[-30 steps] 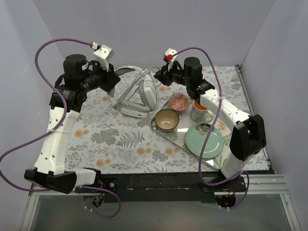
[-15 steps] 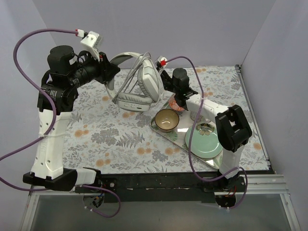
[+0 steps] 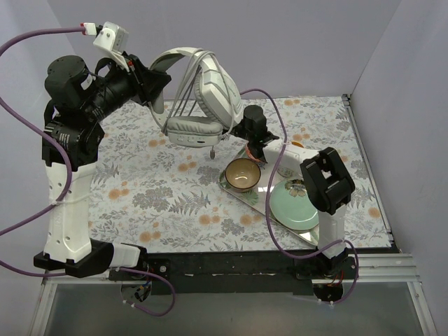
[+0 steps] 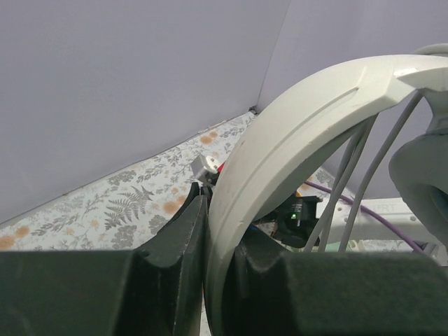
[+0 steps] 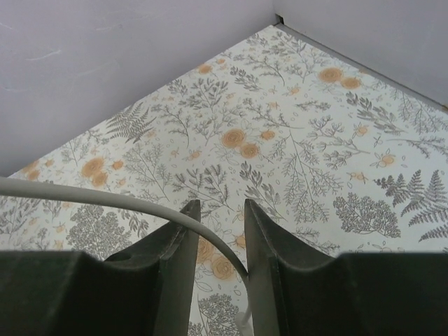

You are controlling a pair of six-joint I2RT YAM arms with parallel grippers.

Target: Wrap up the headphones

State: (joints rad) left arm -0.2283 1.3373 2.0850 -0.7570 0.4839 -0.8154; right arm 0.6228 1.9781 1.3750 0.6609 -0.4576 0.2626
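The light grey-white headphones [image 3: 210, 98] hang in the air above the back middle of the table. My left gripper [image 3: 155, 87] is shut on their wide headband [image 4: 308, 119], which fills the gap between its jaws [image 4: 217, 210]. Cable strands [image 3: 185, 91] run across the band to the lower earcup [image 3: 194, 131]. The plug [image 3: 212, 150] dangles below. My right gripper [image 3: 236, 133] sits just behind the earcups, low over the cloth. In the right wrist view its jaws [image 5: 220, 206] stand a little apart, wider than the thin grey cable [image 5: 105, 198] that runs through the gap.
A metal tray [image 3: 222, 183] at the right middle holds a tan bowl [image 3: 242, 173], a patterned bowl [image 3: 255, 150], a mug [image 3: 290, 159] and a green plate [image 3: 295, 206]. Grey walls close in the back and sides. Floral cloth [image 3: 154, 189] covers the table.
My left arm has lifted the headphones higher and to the left. My right arm has folded in and moved its gripper left, under the raised headphones.
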